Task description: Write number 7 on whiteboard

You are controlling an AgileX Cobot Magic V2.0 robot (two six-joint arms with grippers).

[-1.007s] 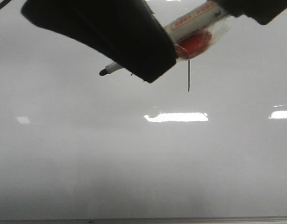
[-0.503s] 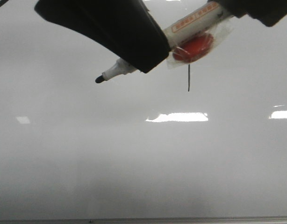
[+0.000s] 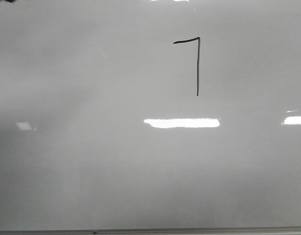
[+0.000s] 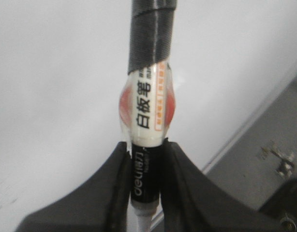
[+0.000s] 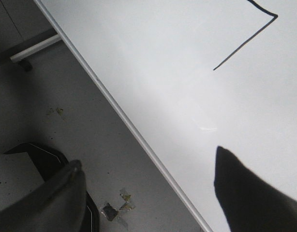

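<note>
The number 7 (image 3: pixel 196 63) stands in thin black strokes on the whiteboard (image 3: pixel 116 161) in the front view: a short top bar joined to a long stem. Part of it shows in the right wrist view (image 5: pixel 245 44) on the whiteboard (image 5: pixel 187 72). Only a dark bit of a gripper shows in the front view, at the top left corner. My left gripper (image 4: pixel 144 174) is shut on a marker (image 4: pixel 147 106) with a white label, red patches and black tape, held over the whiteboard (image 4: pixel 56 87). My right gripper (image 5: pixel 148 181) is open and empty, one finger over the board, the other over the floor.
The board's thin metal edge strip (image 3: pixel 150 230) runs along the near side. It crosses the right wrist view (image 5: pixel 119 113), with grey floor and tape scraps (image 5: pixel 117 205) beside it. Bright light reflections (image 3: pixel 181 123) lie on the board.
The left gripper and marker, which covered the top of the front view, have moved up and left, almost out of that view. The whole 7 now shows.
</note>
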